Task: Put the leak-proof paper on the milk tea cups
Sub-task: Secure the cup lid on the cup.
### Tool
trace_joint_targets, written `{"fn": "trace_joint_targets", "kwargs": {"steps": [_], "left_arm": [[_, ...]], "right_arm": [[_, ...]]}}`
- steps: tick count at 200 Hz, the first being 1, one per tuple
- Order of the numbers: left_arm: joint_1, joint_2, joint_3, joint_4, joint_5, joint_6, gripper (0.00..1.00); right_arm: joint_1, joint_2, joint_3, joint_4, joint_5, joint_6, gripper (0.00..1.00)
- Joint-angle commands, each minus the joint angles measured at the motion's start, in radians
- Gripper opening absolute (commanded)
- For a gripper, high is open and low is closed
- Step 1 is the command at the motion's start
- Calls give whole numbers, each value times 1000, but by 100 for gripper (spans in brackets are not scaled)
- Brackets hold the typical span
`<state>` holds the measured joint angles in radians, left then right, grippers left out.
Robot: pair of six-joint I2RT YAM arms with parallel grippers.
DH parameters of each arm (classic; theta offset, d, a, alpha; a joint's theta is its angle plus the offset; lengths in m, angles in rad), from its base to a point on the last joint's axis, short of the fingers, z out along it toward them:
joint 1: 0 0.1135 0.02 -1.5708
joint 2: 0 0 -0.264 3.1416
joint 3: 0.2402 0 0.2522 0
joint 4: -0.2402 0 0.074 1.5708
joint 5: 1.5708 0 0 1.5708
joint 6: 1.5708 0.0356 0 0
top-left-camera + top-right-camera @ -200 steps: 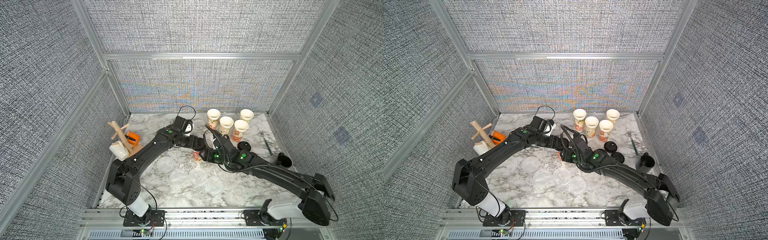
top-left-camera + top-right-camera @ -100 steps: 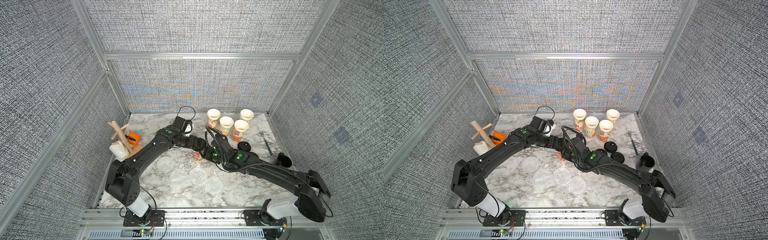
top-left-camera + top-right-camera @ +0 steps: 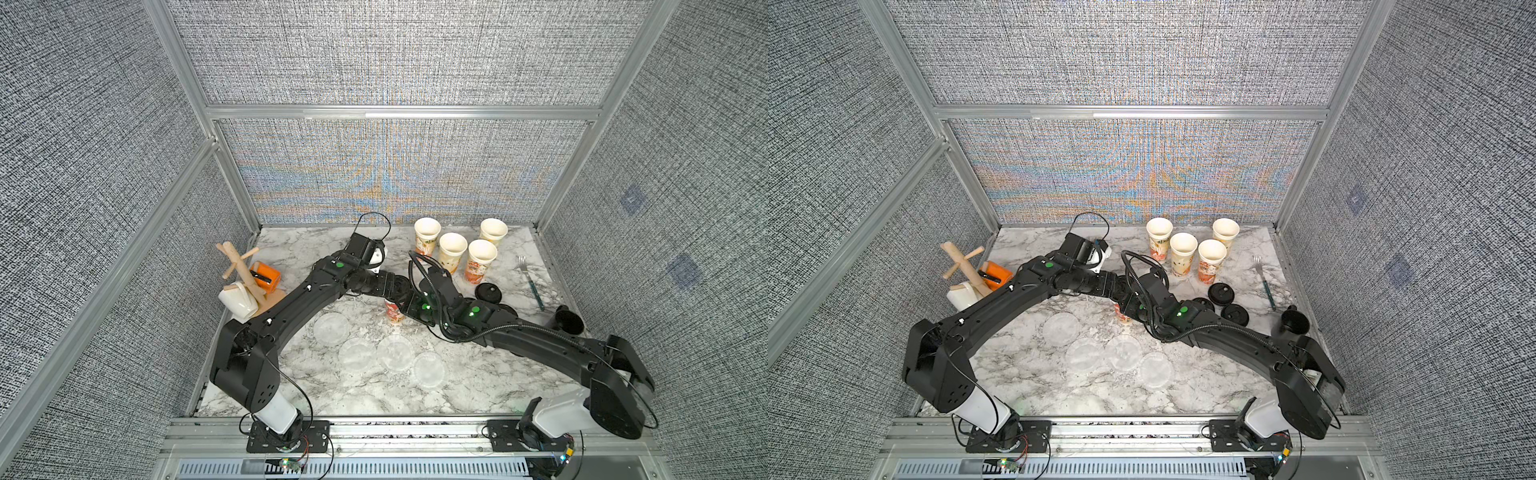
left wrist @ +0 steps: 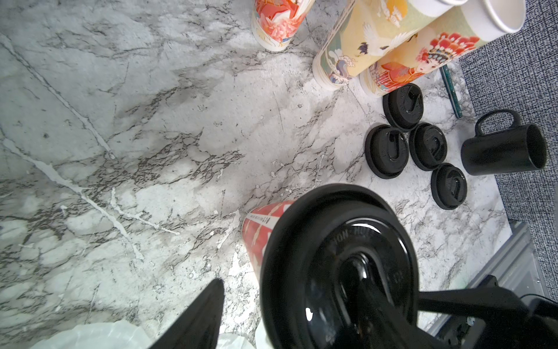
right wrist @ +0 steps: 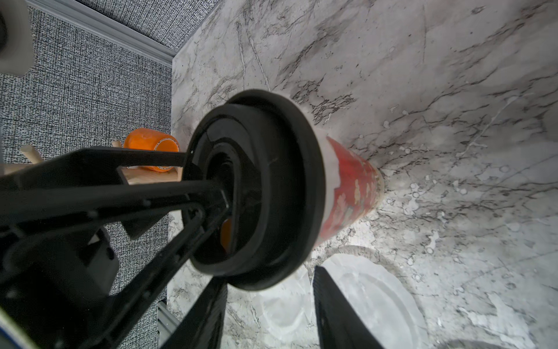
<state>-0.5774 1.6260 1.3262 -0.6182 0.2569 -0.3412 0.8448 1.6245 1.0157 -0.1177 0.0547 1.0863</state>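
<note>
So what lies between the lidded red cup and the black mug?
Four loose black lids sit on the marble table between the lidded red cup and the black mug; the left wrist view shows all four.

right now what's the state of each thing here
red cup, upright, lid on
back cups, four, upright, uncovered
papers, four, flat on table
loose lids, four, on table
white mug, on rack
left gripper, open, over the lid
right gripper, open, beside the lid
</note>
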Motion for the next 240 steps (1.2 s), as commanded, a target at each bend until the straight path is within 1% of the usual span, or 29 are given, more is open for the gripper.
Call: {"fn": "trace_joint_targets", "kwargs": {"steps": [1, 37, 99, 157, 198, 219, 240], "left_arm": [[1, 21, -19, -276, -125, 36, 70], [1, 20, -21, -275, -124, 39, 70], [1, 21, -30, -268, -126, 39, 70], [0, 22, -31, -270, -130, 39, 70], [1, 20, -39, -270, -134, 41, 70], [1, 19, -42, -267, -138, 43, 70], [0, 23, -39, -267, -139, 44, 70]], "right_arm": [[-6, 30, -23, -75, 56, 41, 47], [-10, 27, -79, -109, 56, 86, 46], [-36, -44, -174, -128, 83, 122, 43], [-61, -41, -190, -125, 83, 103, 41], [-100, -50, -203, -125, 90, 75, 41], [-122, -54, -191, -122, 88, 43, 41], [-134, -51, -154, -115, 77, -18, 42]]}}
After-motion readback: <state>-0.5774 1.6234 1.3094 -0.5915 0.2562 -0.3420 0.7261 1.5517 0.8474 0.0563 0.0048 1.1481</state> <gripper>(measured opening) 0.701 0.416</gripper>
